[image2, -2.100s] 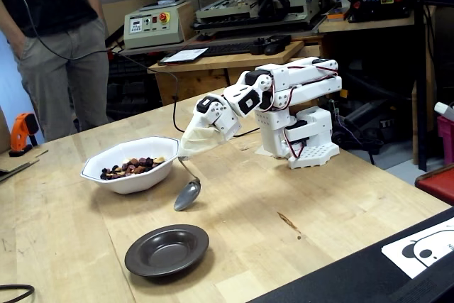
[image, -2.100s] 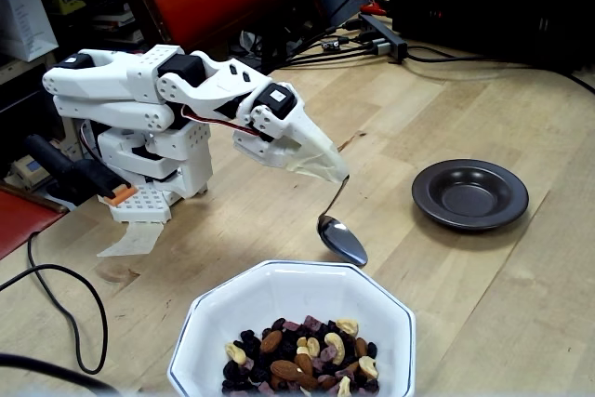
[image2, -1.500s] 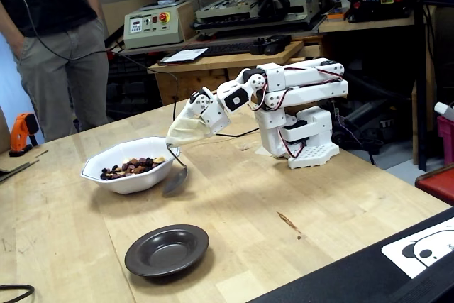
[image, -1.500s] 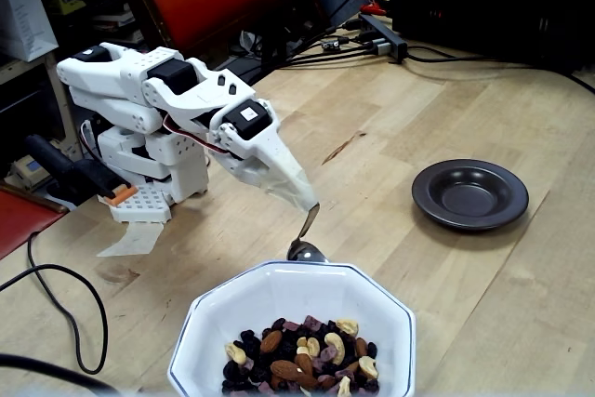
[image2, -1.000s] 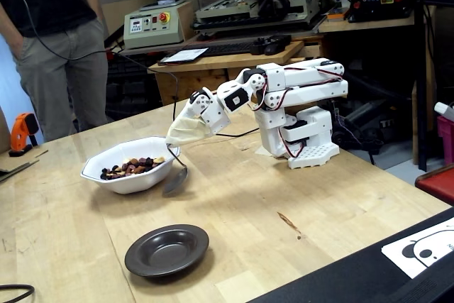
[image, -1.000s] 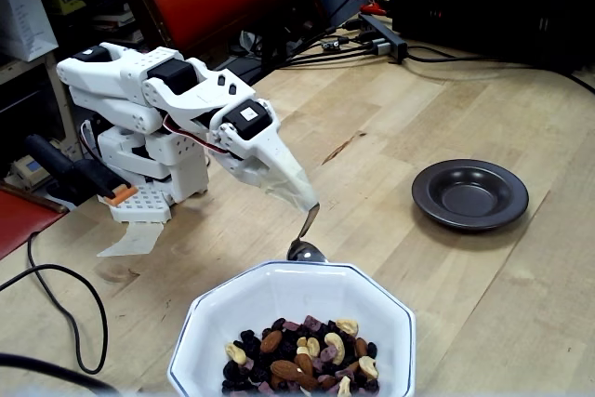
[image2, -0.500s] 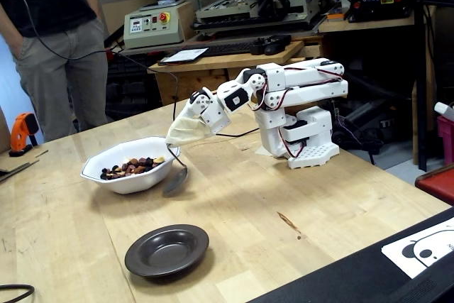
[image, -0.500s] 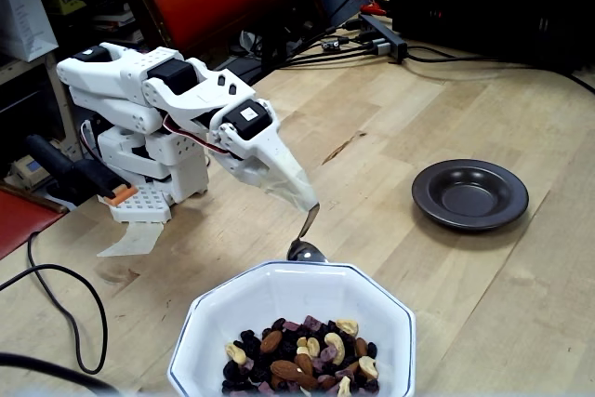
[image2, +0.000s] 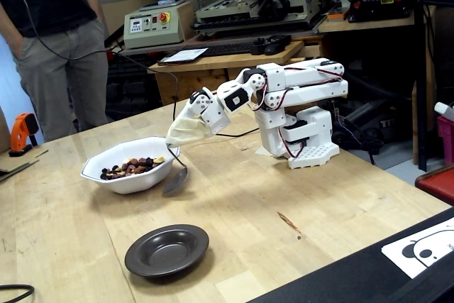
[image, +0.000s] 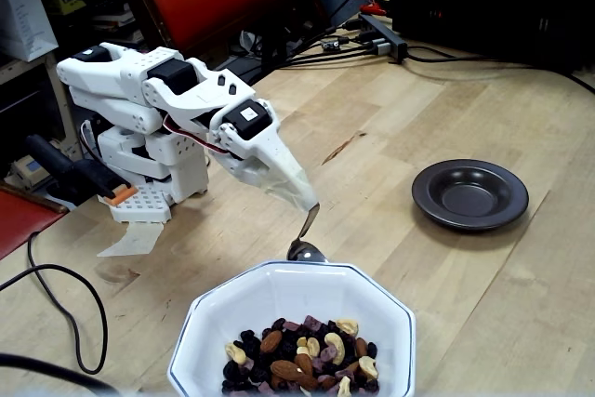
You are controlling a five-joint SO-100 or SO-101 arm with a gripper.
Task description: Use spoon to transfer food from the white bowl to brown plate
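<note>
Little of the transfer appeared to have been done. The brown plate (image: 470, 194) was seen empty in both fixed views, its sunken centre bare, and all the visible food (image: 299, 357) was heaped in the white bowl (image: 279, 290). No food could be made out on the spoon (image: 303, 239), though its bowl was largely hidden behind the white bowl's rim in one fixed view. By that showing, the scooping, the carrying across and the tipping out were all judged to be left.

The hand (image: 310, 207) was found closed on the upper end of the spoon's handle, with no gap visible between its pale fingers (image2: 183, 133). The spoon hung down from the hand at a slant, its bowl (image2: 174, 182) low and outside the white bowl, just beside the wall that faced the arm's base (image2: 301, 136). Whether the spoon touched that wall or the worktop (image2: 298, 204) could not be told.

In the fixed view from across the worktop, the white bowl stood toward the left edge and the brown plate lay nearer the front edge, well apart from the bowl. A lift over the rim was judged necessary before any food could be reached.
</note>
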